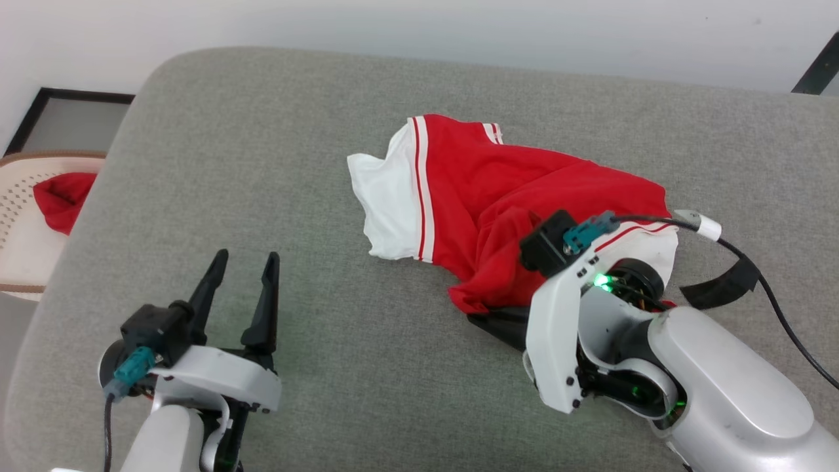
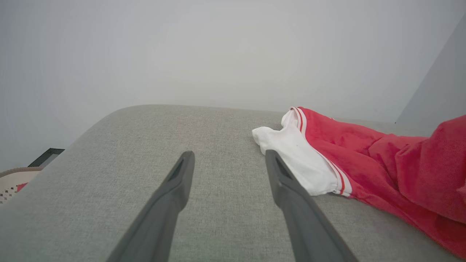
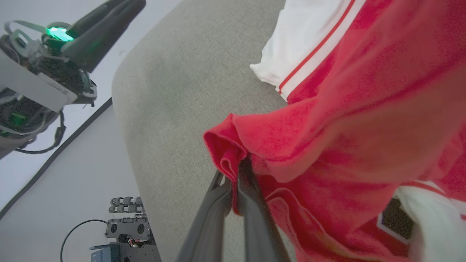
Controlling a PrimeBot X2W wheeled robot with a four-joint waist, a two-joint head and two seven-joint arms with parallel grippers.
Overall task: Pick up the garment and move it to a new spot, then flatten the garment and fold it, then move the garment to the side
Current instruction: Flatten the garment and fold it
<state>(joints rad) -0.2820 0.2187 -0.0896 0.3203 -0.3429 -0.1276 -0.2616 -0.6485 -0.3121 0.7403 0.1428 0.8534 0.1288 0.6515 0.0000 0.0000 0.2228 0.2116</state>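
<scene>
Pickup stage: crumpled garment [image 1: 511,190], centre frame, pinched by closed right gripper [image 3: 236,173]; lower left, left gripper [image 1: 246,259] open, empty; moving, flattening, folding outstanding.

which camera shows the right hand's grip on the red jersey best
The right wrist view: the right hand is shut on a folded red edge of the jersey. The head view shows the whole crumpled jersey, but the wrist covers the pinch. The left wrist view gives its white sleeve and red side.
</scene>
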